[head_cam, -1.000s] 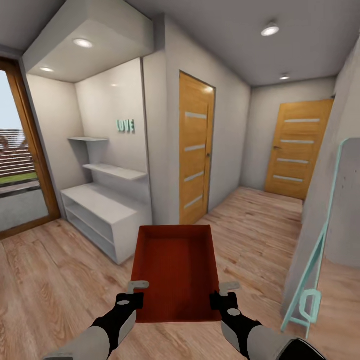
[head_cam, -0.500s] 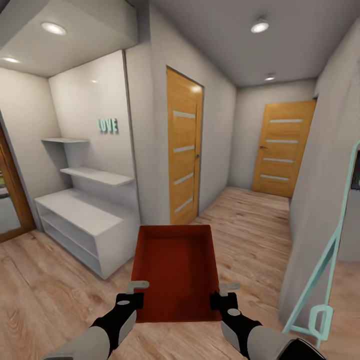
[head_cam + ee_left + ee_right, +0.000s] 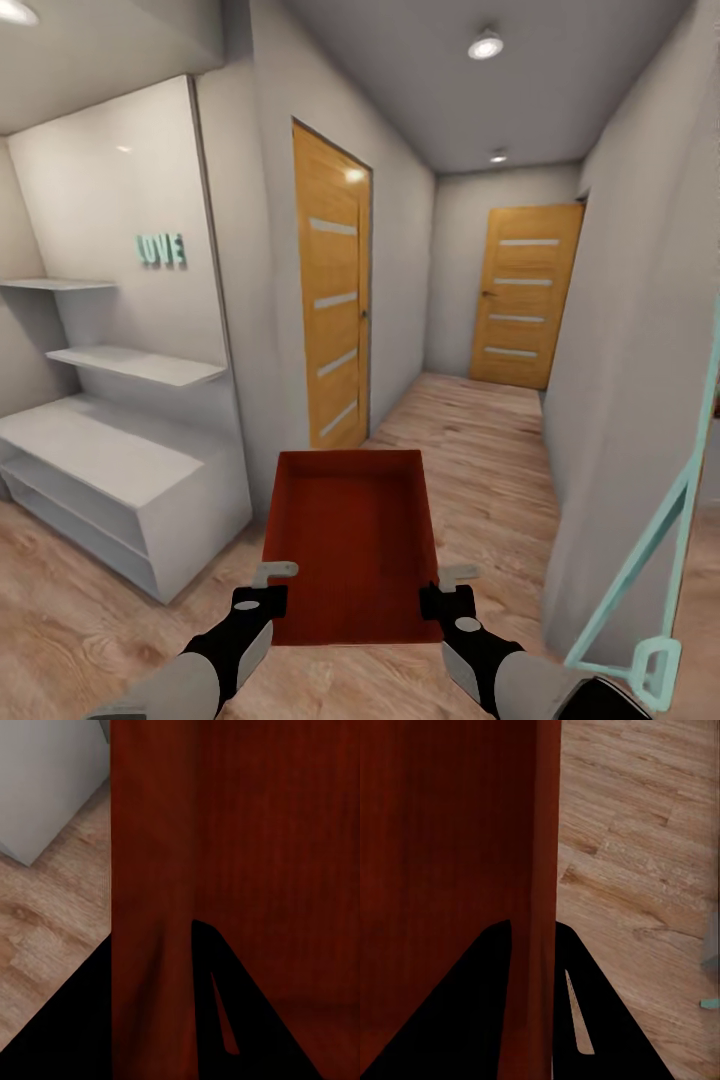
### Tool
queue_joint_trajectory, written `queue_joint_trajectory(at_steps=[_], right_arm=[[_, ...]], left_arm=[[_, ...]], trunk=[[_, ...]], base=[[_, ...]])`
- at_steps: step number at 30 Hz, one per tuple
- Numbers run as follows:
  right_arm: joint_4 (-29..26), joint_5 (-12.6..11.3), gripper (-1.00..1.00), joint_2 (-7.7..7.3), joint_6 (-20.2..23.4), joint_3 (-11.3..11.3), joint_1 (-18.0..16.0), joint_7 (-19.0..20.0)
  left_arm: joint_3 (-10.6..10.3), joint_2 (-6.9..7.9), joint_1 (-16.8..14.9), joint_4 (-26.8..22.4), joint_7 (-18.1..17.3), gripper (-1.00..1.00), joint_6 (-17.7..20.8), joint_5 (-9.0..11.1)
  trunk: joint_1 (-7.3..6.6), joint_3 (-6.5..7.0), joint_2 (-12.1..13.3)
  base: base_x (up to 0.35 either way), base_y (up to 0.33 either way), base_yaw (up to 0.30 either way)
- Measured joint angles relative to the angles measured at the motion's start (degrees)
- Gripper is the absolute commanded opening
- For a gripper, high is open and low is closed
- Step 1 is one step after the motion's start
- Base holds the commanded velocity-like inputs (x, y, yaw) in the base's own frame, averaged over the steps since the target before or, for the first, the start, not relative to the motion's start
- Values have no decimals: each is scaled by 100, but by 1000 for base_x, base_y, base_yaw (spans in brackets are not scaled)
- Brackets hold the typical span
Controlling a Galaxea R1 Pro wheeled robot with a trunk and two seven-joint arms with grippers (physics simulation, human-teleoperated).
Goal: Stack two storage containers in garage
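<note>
One orange-red open-top storage container (image 3: 350, 540) hangs level in front of me, above the light wood plank floor. My left gripper (image 3: 262, 590) is shut on its left wall near the near corner, and my right gripper (image 3: 447, 592) is shut on its right wall. In the left wrist view the red wall (image 3: 150, 855) runs between the dark fingers of the left gripper (image 3: 154, 945). The right wrist view shows the same for the right gripper (image 3: 531, 926), pinching the red wall (image 3: 536, 832). The bin is empty inside. The garage is out of view.
I am in a hallway. A white low shelf unit (image 3: 110, 480) stands at the left, a wooden door (image 3: 335, 300) lies ahead on the left wall, and another door (image 3: 525, 295) closes the far end. A teal frame (image 3: 650, 560) leans on the right wall.
The whole view has shifted left and the hallway has grown nearer, so the camera moved. The window at the left has left the picture. The container and both grippers keep their place.
</note>
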Motion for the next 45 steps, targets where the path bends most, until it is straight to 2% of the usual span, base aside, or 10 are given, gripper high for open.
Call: queue_joint_trajectory(at_steps=[38,45], right_arm=[[0,1,-100,0,0,0,0,0],[1,1,-100,1,2,0,-1,1]], left_arm=[[-2,1,0,0,-1,-100,0,2],[-2,2,1,-1,0,-100,0,2]], trunk=[[0,0,0],[0,0,0]], base=[[322,153,-271],[322,151,-67]])
